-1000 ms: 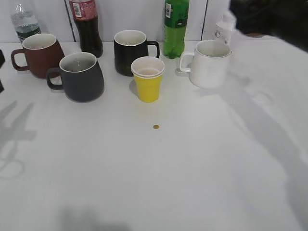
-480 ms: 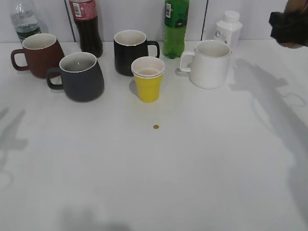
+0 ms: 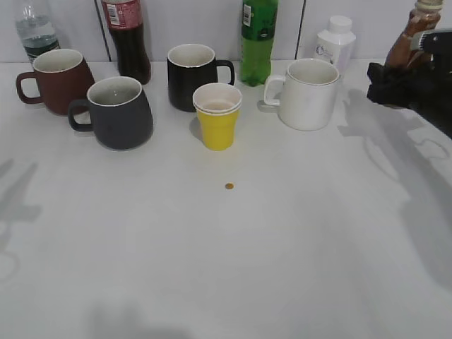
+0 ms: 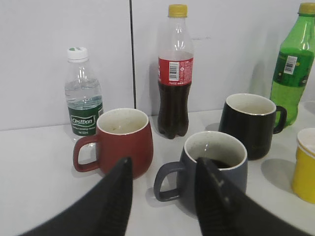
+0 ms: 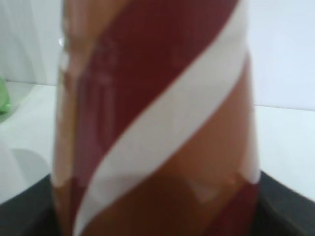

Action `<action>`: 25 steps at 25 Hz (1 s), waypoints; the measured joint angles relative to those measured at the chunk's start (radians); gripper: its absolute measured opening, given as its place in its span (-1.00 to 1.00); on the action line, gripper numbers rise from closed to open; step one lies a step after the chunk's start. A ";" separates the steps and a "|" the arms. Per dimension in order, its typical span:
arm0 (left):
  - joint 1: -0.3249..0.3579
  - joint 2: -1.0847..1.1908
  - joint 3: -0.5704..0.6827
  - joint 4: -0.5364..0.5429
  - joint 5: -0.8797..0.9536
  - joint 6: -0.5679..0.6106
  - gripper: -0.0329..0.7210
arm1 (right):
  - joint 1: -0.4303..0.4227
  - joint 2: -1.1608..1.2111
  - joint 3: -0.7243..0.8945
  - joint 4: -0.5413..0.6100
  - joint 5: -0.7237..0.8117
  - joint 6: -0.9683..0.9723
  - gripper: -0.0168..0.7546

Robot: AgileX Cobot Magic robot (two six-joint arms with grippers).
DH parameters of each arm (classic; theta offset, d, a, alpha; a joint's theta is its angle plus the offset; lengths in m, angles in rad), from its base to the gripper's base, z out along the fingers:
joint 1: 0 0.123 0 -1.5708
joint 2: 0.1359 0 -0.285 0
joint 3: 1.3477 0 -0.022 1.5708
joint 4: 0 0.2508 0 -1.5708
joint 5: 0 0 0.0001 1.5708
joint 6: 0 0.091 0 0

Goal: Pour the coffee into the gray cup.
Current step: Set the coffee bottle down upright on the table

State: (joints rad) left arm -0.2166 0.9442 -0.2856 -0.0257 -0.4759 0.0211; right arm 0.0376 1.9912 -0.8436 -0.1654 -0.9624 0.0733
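The gray cup (image 3: 120, 113) stands at the left of the table, handle to the left. In the left wrist view the gray cup (image 4: 216, 162) shows dark liquid at its bottom. My left gripper (image 4: 165, 162) is open and empty, well away from that cup; it is out of the exterior view. My right gripper (image 3: 402, 78) at the far right edge is shut on the coffee bottle (image 3: 415, 32), held upright above the table. The bottle's brown body with white swirl (image 5: 157, 123) fills the right wrist view.
A reddish-brown mug (image 3: 56, 79), water bottle (image 3: 35, 32) and cola bottle (image 3: 127, 39) stand behind the gray cup. A black mug (image 3: 192, 74), yellow cup (image 3: 217, 116), green bottle (image 3: 258, 39), white mug (image 3: 307, 93) and white jar (image 3: 333, 41) follow rightwards. A small brown spot (image 3: 229, 186) lies mid-table.
My right arm has swung from over the white jar out to the far right edge and lowered a little, the coffee bottle now showing upright. The cups have not moved.
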 joint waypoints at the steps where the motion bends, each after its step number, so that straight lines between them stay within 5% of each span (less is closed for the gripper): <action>1: 0.000 0.000 0.000 0.000 0.000 0.000 -0.06 | 0.000 0.020 -0.011 0.001 -0.002 -0.007 0.41; 25: 0.000 0.000 0.000 0.001 0.005 0.000 -0.07 | 0.000 0.287 -0.254 0.019 -0.009 -0.047 0.46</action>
State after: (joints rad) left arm -0.2166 0.9442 -0.2856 -0.0246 -0.4710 0.0211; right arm 0.0376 2.2784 -1.0978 -0.1468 -0.9716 0.0263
